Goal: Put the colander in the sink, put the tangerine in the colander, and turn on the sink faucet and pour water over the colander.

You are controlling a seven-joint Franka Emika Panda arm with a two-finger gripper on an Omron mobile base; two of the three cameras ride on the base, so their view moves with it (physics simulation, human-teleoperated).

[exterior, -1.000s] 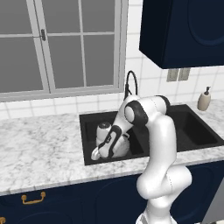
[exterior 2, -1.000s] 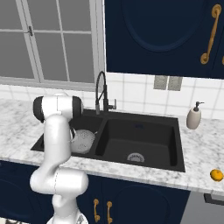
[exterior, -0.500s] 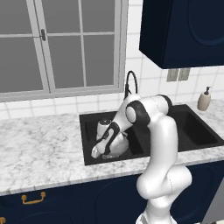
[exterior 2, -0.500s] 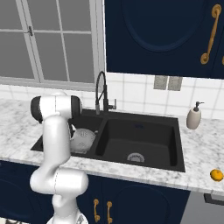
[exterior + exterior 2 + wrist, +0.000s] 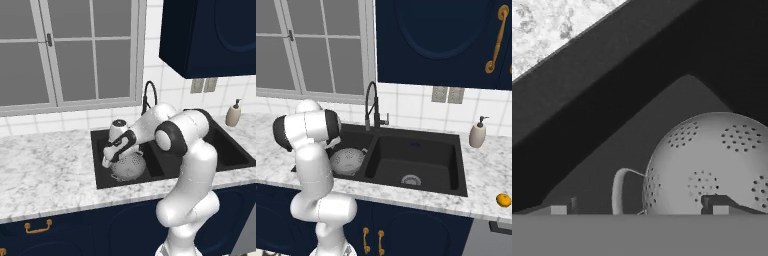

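Note:
The silver colander (image 5: 129, 167) (image 5: 348, 160) lies in the left basin of the black sink (image 5: 100, 172) (image 5: 456, 162). My gripper (image 5: 106, 161) hangs just over its left rim. In the hand view my gripper (image 5: 639, 210) is open: the two tips stand wide apart on either side of the colander (image 5: 712, 160), one beyond its loop handle (image 5: 618, 187) and one over the bowl. The tangerine (image 5: 503, 199) rests on the counter at the far right, near the front edge. The black gooseneck sink faucet (image 5: 148, 96) (image 5: 372, 105) rises behind the divider between the basins.
A beige soap dispenser (image 5: 233, 113) (image 5: 477, 134) stands on the counter right of the sink. The right basin has a round silver drain (image 5: 411, 180). Marble counter (image 5: 45, 165) stretches to the left, with a window behind and dark cabinets overhead.
The jaws have opened wide and let go of the colander, which now lies on the floor of the left basin. The arm has clearly moved.

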